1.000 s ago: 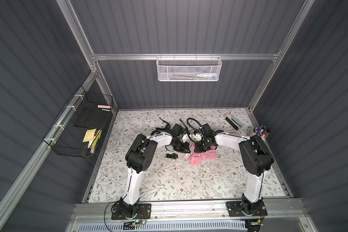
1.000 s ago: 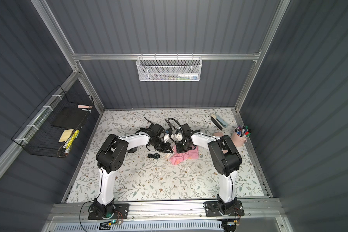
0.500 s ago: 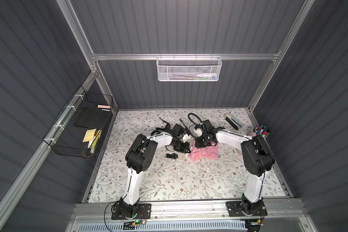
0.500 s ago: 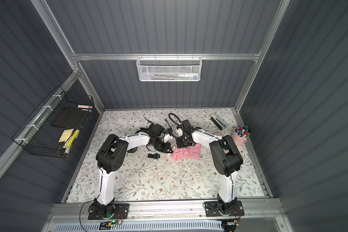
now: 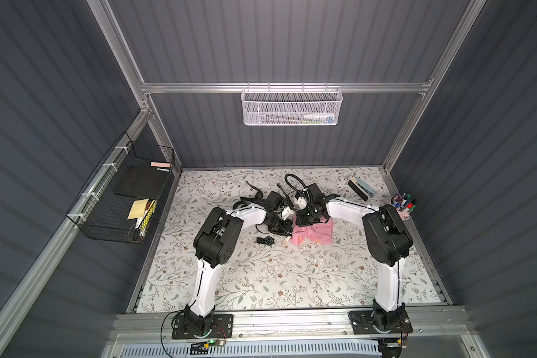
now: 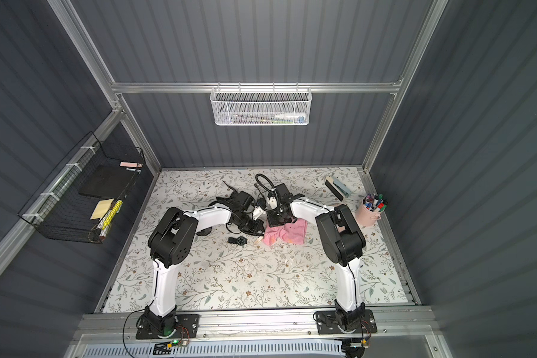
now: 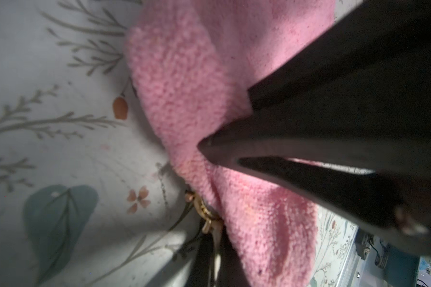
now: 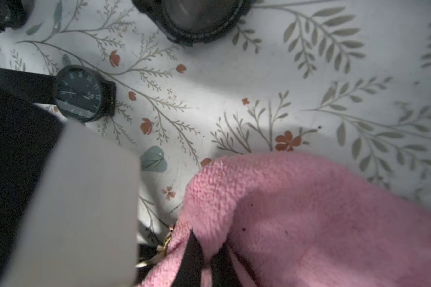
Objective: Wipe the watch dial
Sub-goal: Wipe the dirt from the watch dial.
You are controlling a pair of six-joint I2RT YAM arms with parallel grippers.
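Peeking from under the pink cloth (image 8: pixel 309 218), only a gold buckle (image 7: pixel 204 216), right hand (image 8: pixel 207 248) pinching the cloth, left hand (image 7: pixel 204 147) closed, its hold unclear, black watch (image 5: pixel 265 240) face-up on the table (image 5: pixel 292 279) nearby.

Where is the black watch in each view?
Top view: black watch on the floral mat, beside the pink cloth, not touching it.
Top view: same spot, the cloth beside it.
Left wrist: not in it; only cloth and mat.
Right wrist: dial up, across bare mat from the cloth.
Shared landmark: the pink cloth.
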